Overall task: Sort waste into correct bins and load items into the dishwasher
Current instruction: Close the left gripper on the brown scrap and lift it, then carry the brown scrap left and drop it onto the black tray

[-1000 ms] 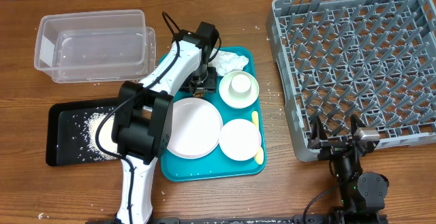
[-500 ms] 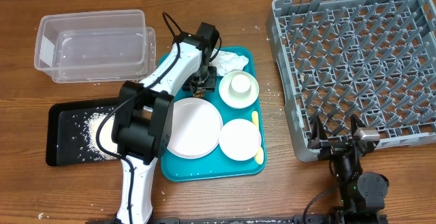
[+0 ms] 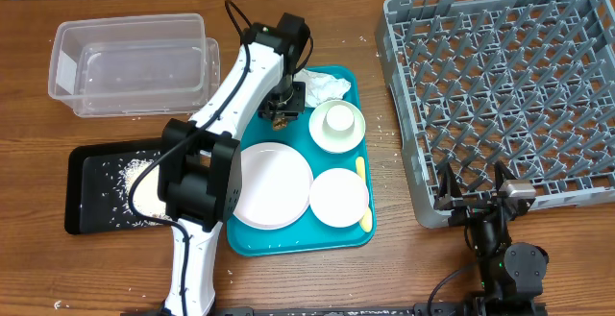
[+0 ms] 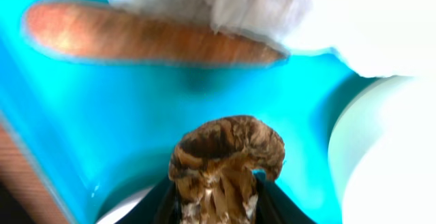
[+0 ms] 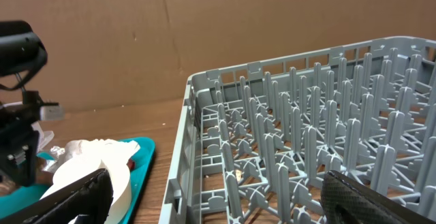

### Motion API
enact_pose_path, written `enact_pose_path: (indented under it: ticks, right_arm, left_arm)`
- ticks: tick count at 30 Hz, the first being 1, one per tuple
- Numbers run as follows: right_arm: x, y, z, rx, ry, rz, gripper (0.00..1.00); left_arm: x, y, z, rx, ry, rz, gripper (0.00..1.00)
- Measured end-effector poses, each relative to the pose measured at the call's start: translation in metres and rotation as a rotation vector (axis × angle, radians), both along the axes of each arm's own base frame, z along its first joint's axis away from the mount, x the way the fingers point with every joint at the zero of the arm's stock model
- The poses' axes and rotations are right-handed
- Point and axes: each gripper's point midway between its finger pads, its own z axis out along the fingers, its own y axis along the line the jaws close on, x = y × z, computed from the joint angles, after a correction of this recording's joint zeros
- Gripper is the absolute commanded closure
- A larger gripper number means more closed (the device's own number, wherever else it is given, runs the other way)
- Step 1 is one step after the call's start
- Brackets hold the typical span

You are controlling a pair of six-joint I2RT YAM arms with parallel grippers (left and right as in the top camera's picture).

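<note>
My left gripper is shut on the brown crumbly food lump and holds it just above the teal tray's back left part. The white napkin lies behind it on the tray. A blurred orange-brown long shape shows under the napkin's edge. The dinner plate, smaller dish, bowl with the cup in it, and the yellow spoon sit on the tray. My right gripper is open and empty at the grey dish rack's front edge.
The clear tub stands at the back left. The black tray at the front left holds loose rice. The teal tray lies between the bins and the rack. A cardboard wall runs behind the table.
My left arm has risen and shifted slightly back and left with the brown lump in its jaws. The right arm has not moved.
</note>
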Motion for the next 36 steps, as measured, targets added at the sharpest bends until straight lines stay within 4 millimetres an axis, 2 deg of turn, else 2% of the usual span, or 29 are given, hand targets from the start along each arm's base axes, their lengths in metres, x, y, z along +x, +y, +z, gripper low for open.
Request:
enact_pose_path:
  ticks: [5, 10, 17, 22, 25, 30, 33, 36]
  right_arm:
    - [0.000, 0.000, 0.000, 0.000, 0.000, 0.001, 0.00]
    - [0.000, 0.000, 0.000, 0.000, 0.000, 0.001, 0.00]
    - [0.000, 0.000, 0.000, 0.000, 0.000, 0.000, 0.00]
    - [0.000, 0.000, 0.000, 0.000, 0.000, 0.001, 0.00]
    - [0.000, 0.000, 0.000, 0.000, 0.000, 0.001, 0.00]
    - [0.000, 0.000, 0.000, 0.000, 0.001, 0.001, 0.00]
    - [0.000, 0.000, 0.000, 0.000, 0.001, 0.000, 0.00]
    - [0.000, 0.000, 0.000, 0.000, 0.000, 0.000, 0.00]
  left_arm:
    - [-0.003, 0.013, 0.044, 0.052, 0.010, 0.039, 0.68]
    - [-0.009, 0.044, 0.081, 0.117, 0.016, 0.139, 0.68]
    - [0.006, 0.096, 0.088, 0.110, -0.003, 0.301, 0.69]
    - [0.005, 0.130, 0.100, 0.076, -0.013, 0.380, 0.69]
    - [-0.010, 0.151, 0.112, 0.066, -0.013, 0.423, 0.70]
    - [-0.059, 0.185, 0.124, 0.075, 0.036, 0.510, 0.69]
    - [-0.089, 0.206, 0.120, 0.103, 0.086, 0.593, 0.68]
    - [-0.107, 0.227, 0.107, 0.129, 0.136, 0.675, 0.68]
